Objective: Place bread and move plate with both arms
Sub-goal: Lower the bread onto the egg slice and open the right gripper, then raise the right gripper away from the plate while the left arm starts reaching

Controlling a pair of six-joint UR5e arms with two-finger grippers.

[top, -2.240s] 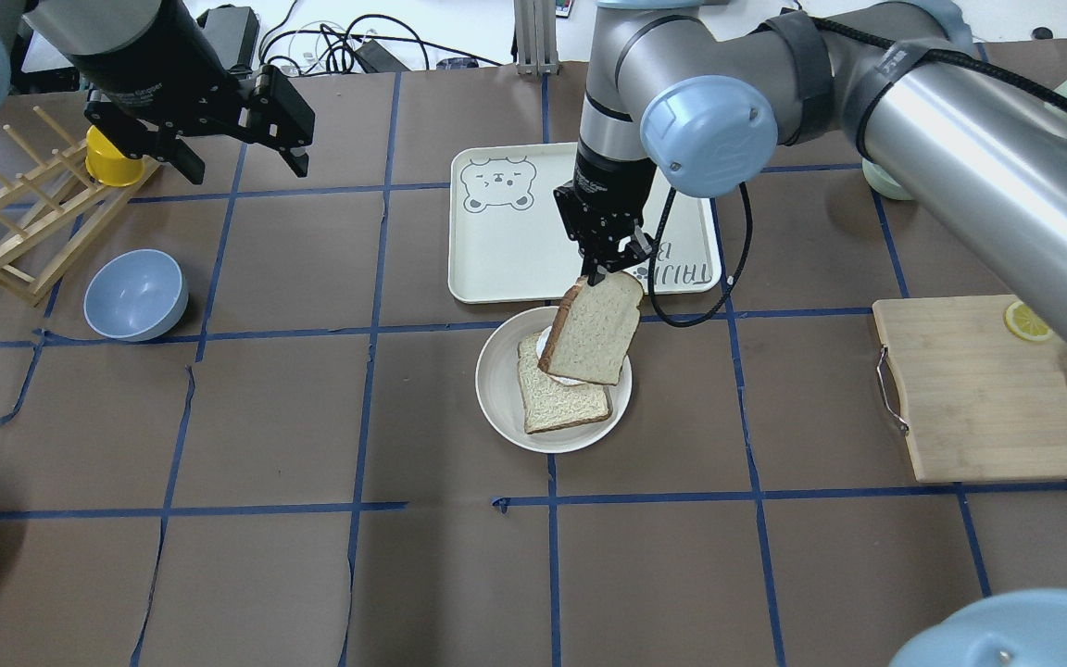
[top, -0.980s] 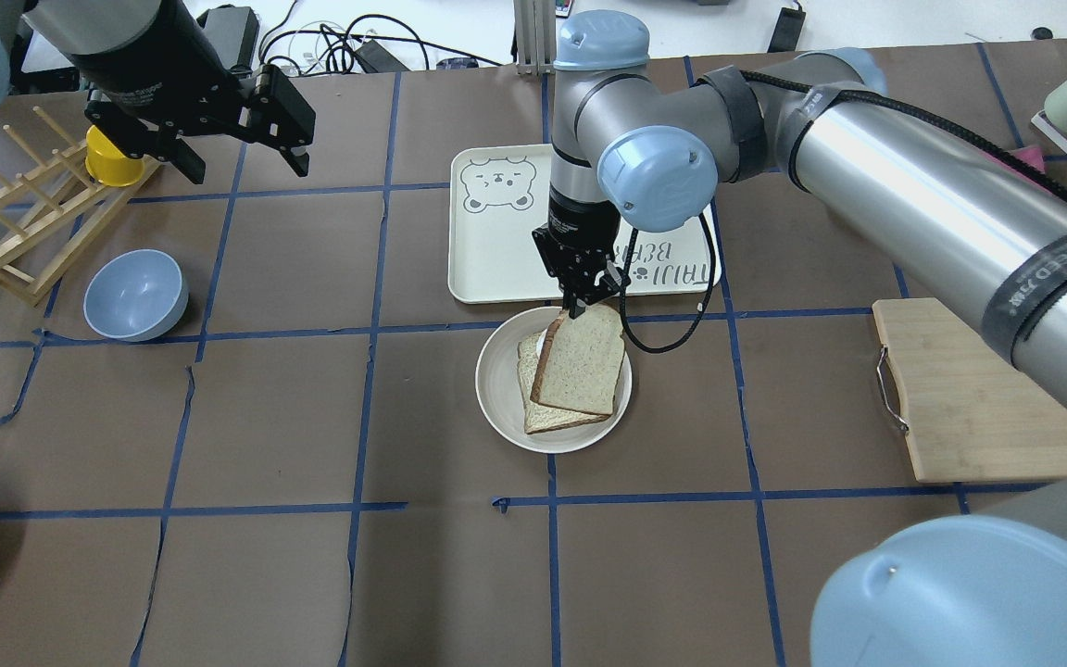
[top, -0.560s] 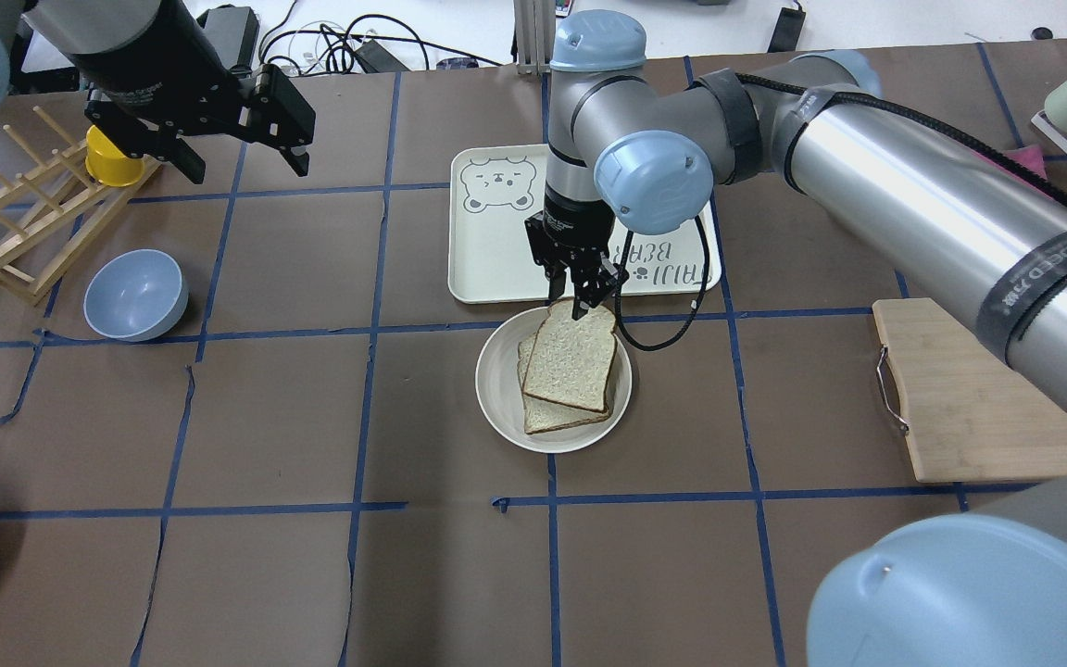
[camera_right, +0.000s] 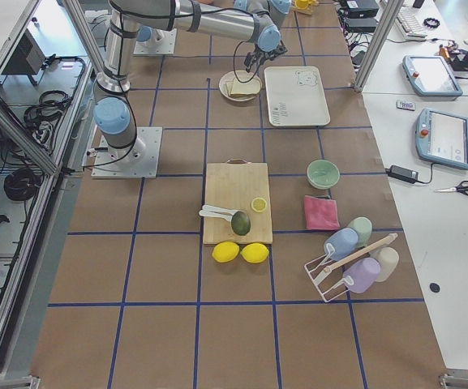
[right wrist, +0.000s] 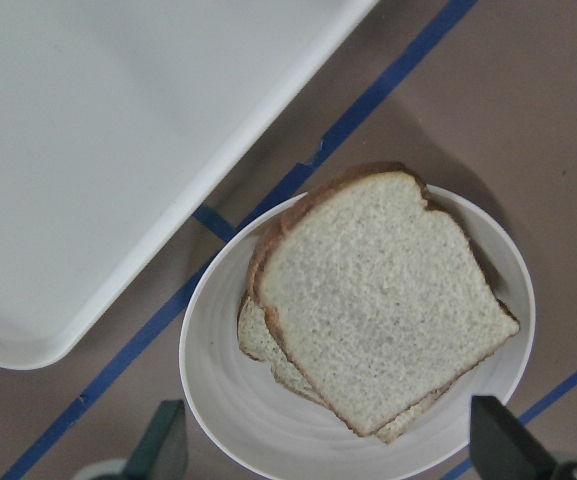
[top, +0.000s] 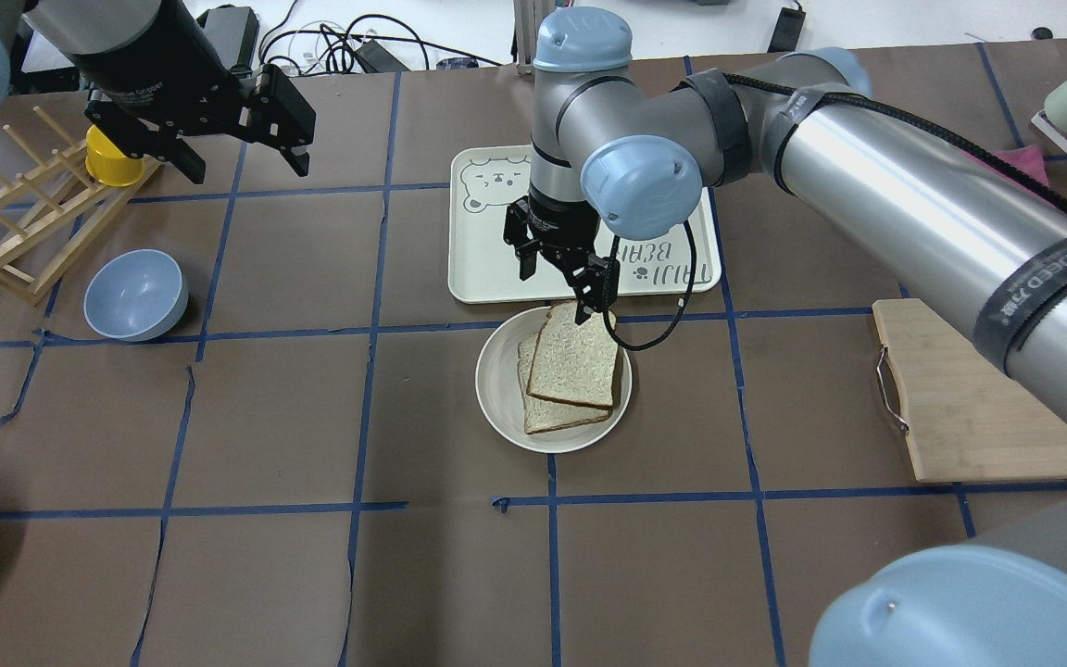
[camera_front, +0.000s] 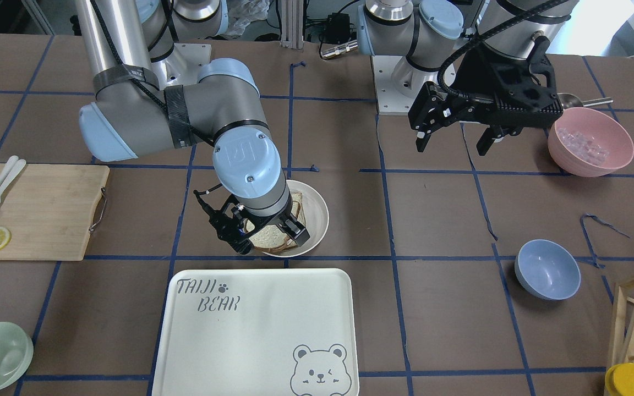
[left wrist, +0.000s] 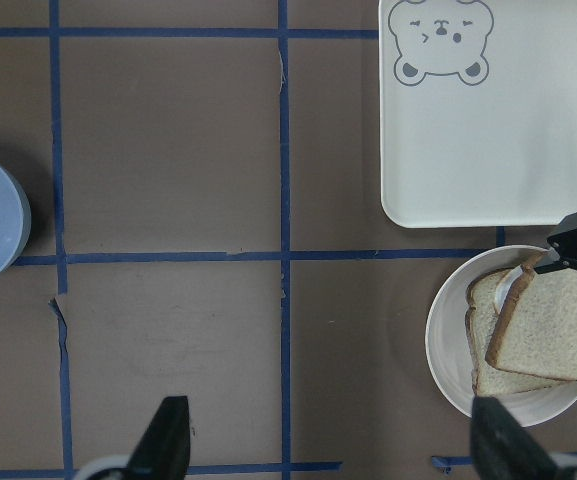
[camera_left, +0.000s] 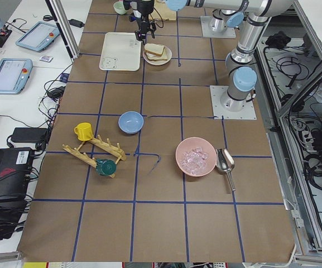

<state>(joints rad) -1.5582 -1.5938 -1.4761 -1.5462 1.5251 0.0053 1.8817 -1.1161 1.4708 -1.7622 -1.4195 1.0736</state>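
Note:
The bread, thick with a dark brown crust, lies flat on a thinner, lighter slice in the round cream plate. It fills the right wrist view, inside the plate rim. My right gripper is open and empty just above the plate's far edge, over the bread's top corner; it also shows in the front-facing view. My left gripper is open and empty, high at the far left. From its wrist view the plate and bread sit at the lower right.
A rectangular cream bear tray lies just beyond the plate. A blue bowl, a wooden rack and a yellow cup are at the left. A cutting board is at the right. A pink bowl stands near the left arm.
The right gripper lowered the bread onto the slice in the plate, opened and let it go. It has since moved a little to the left. The left arm has not moved.

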